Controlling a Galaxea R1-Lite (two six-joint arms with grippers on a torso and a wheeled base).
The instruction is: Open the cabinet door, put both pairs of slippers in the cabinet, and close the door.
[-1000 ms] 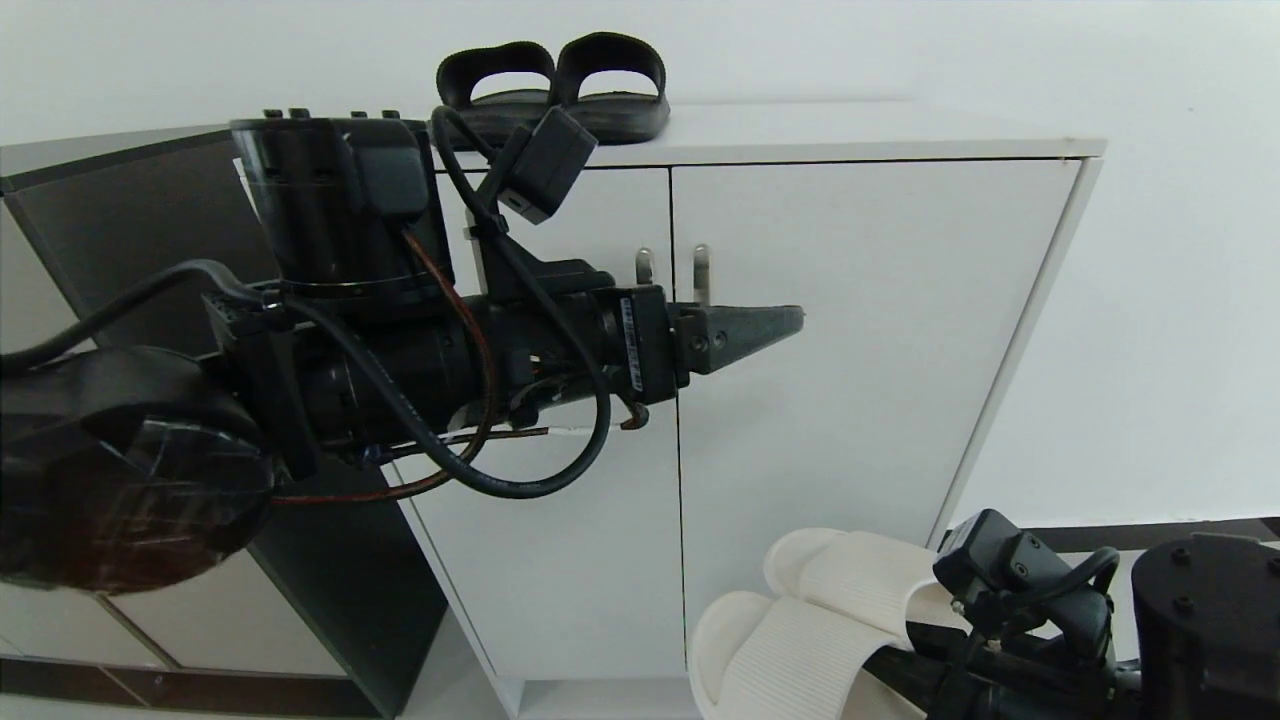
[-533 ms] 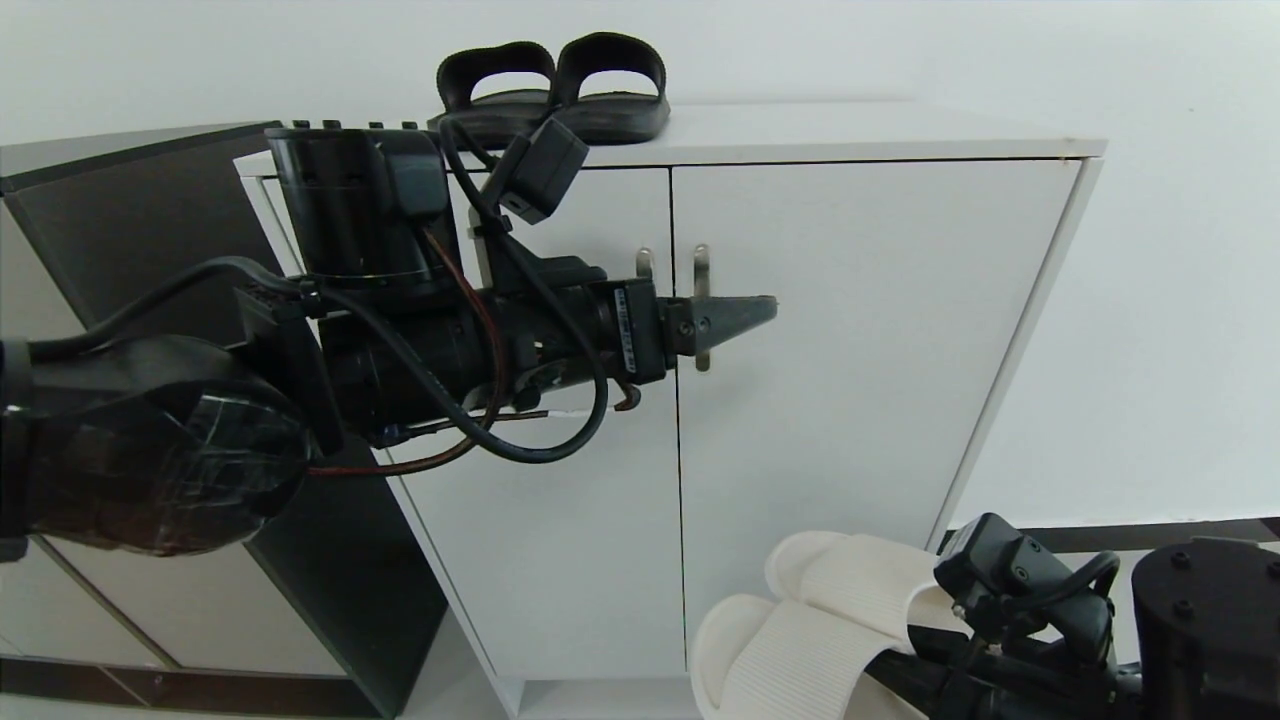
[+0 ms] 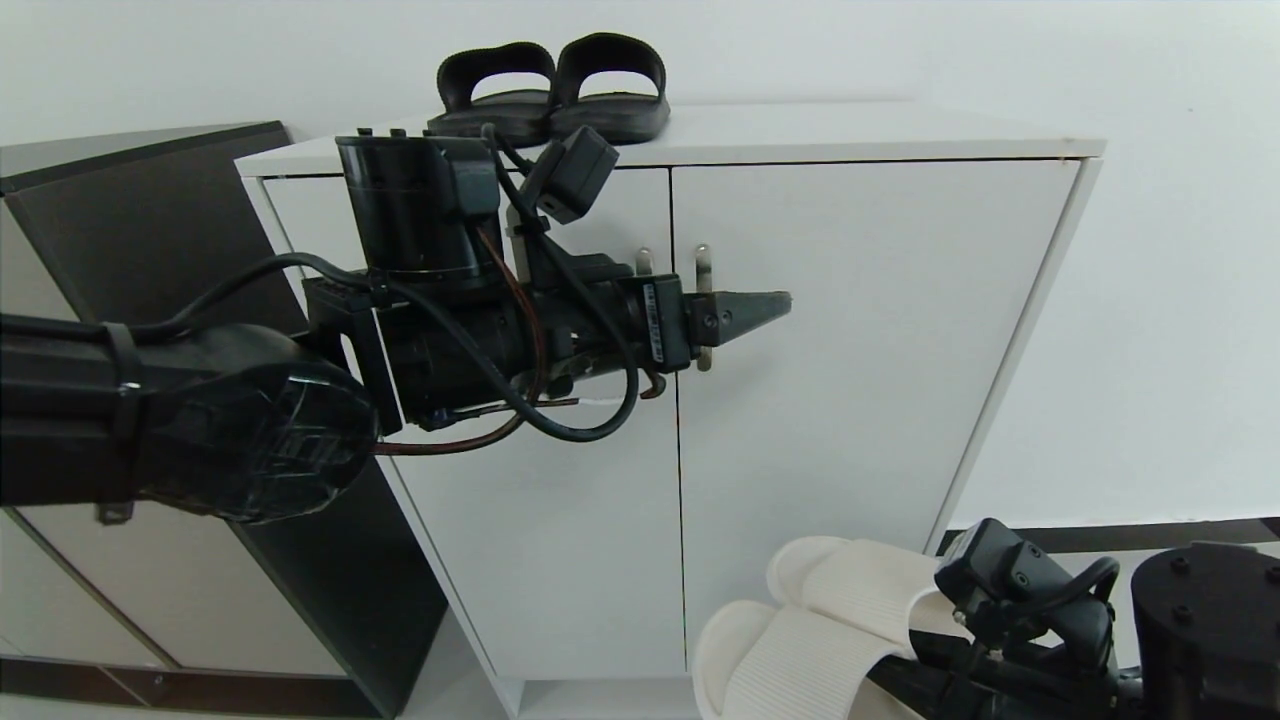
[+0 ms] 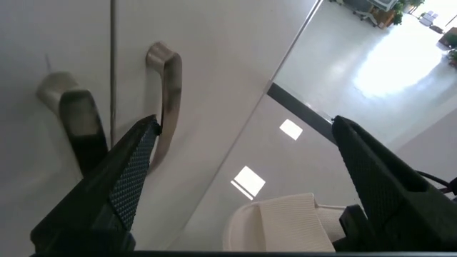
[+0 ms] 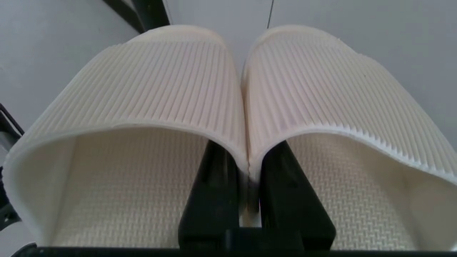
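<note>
Holds nothing in the left gripper (image 4: 246, 125), jaws spread wide; has the right door's handle (image 4: 166, 86), long axis upright, just beside one finger (image 4: 121, 178), not midway. Grips the white slippers (image 3: 800, 620) in the right gripper (image 5: 248, 178), low, near, before that shut door.

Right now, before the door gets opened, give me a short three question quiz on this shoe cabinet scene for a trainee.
1. True or false: the left jaws are shut around the door handle.
2. Where do the black slippers lie? A, on the floor. B, on top of the cabinet. C, in the right jaws.
3. Fill the gap: the right jaws are shut on a pair of slippers coloured ____.
Key: 1 false, they stand open beside it; 2 B; 3 white.
</note>
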